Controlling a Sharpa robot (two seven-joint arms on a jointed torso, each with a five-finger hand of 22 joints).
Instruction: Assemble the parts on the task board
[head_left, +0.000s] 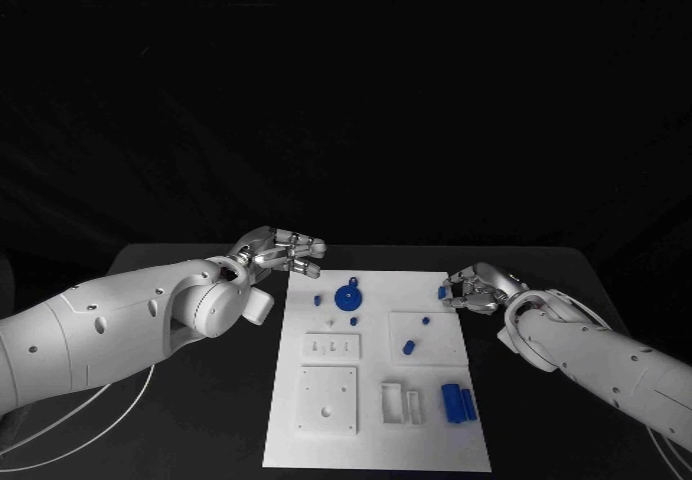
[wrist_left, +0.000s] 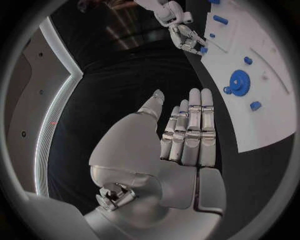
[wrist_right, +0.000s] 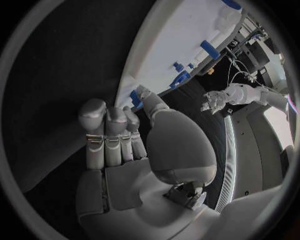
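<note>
While the left hand (head_left: 283, 250) is hovering over the black worktop (head_left: 188, 400) in the upper left of the head view, its fingers are lying straight and side by side, holding nothing. Beside it, the white task board (head_left: 433, 440) is filling the middle, with a blue gear (head_left: 348, 297) near its top and two blue bars (head_left: 459, 402) lower right. At the board's right edge, the right hand (head_left: 476, 288) is reaching for a small blue part (head_left: 444, 292).
</note>
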